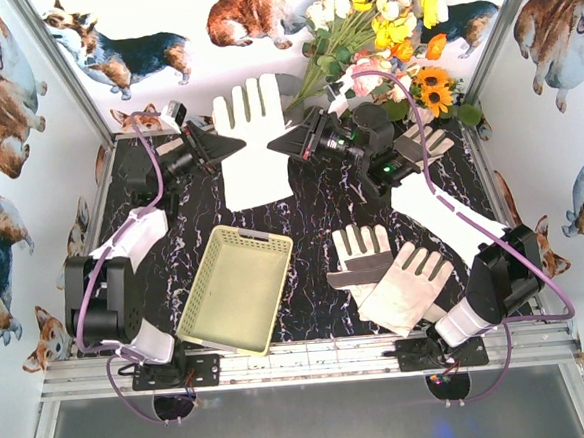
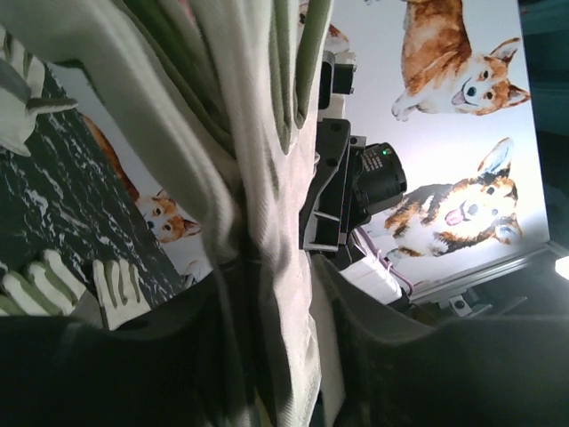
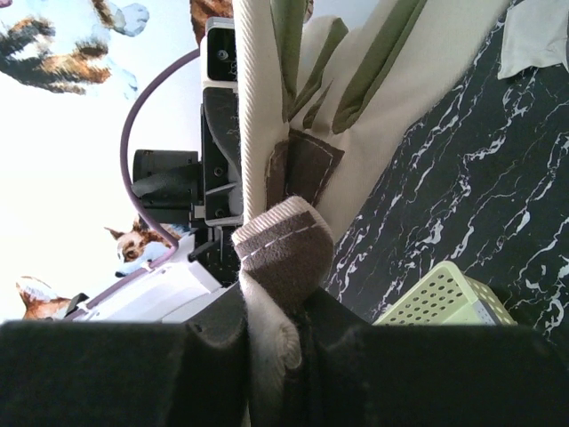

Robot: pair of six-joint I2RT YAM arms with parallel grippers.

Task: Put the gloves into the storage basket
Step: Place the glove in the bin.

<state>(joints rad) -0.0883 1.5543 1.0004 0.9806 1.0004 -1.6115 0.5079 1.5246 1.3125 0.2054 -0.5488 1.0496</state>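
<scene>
A cream-white glove (image 1: pixel 252 147) hangs in the air over the back of the table, fingers pointing away, stretched between both grippers. My left gripper (image 1: pixel 235 146) is shut on its left edge; the left wrist view shows the fabric (image 2: pixel 267 222) pinched between the jaws (image 2: pixel 280 356). My right gripper (image 1: pixel 279 145) is shut on the right side, with the fabric bunched above the jaws (image 3: pixel 276 356). The pale yellow-green storage basket (image 1: pixel 253 238) sits empty at the front centre, in front of the held glove. Two more gloves (image 1: pixel 363 254) (image 1: pixel 409 286) lie overlapping to its right.
Another glove (image 1: pixel 429 141) lies at the back right, partly under the right arm. A bunch of artificial flowers (image 1: pixel 389 22) stands in the back right corner. Corgi-print walls close the sides and back. The metal rail (image 1: pixel 312 363) marks the table's front edge.
</scene>
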